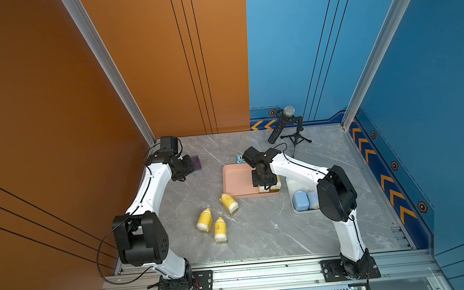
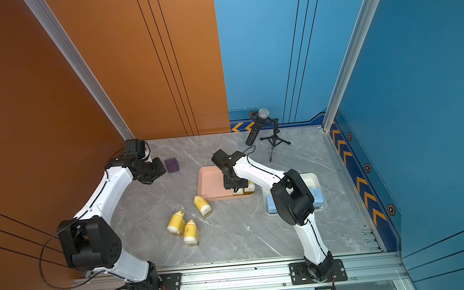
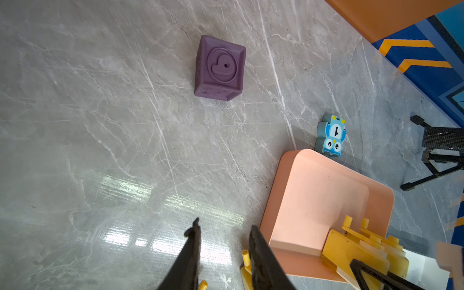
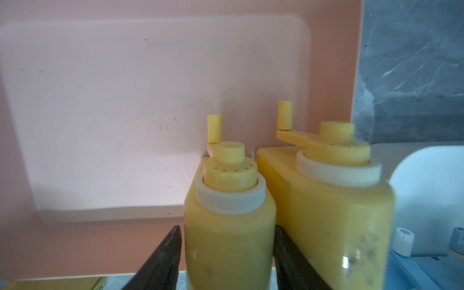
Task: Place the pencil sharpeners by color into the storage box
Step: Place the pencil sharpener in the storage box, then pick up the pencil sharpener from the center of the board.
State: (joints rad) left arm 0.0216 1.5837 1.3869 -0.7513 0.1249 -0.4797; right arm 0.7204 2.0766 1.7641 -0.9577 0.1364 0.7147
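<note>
Right hand (image 4: 227, 227) reaches into the pink tray (image 1: 236, 179), its fingers closely flanking a yellow sharpener (image 4: 228, 241) set beside a second yellow sharpener (image 4: 334, 213); whether it actually clamps, I cannot tell. Three more yellow sharpeners (image 1: 204, 220) lie on the worktop (image 1: 261, 229). Left hand (image 3: 223, 223) hangs parted and empty near the purple cube (image 3: 219, 67).

Two pencil sharpeners (image 4: 227, 213) stand side by side in the near right corner of the middle tray (image 1: 236, 179). Three more sharpeners (image 1: 220, 230) lie on the table (image 1: 261, 235) nearer me, to its left. Just right of it sits a second tray (image 2: 311, 179) holding other sharpeners (image 1: 301, 201). Just beyond the middle tray sits an owl toy (image 3: 332, 135), farther back a microphone stand (image 1: 280, 125). The cube (image 2: 172, 165) lies well off to my left.
</note>
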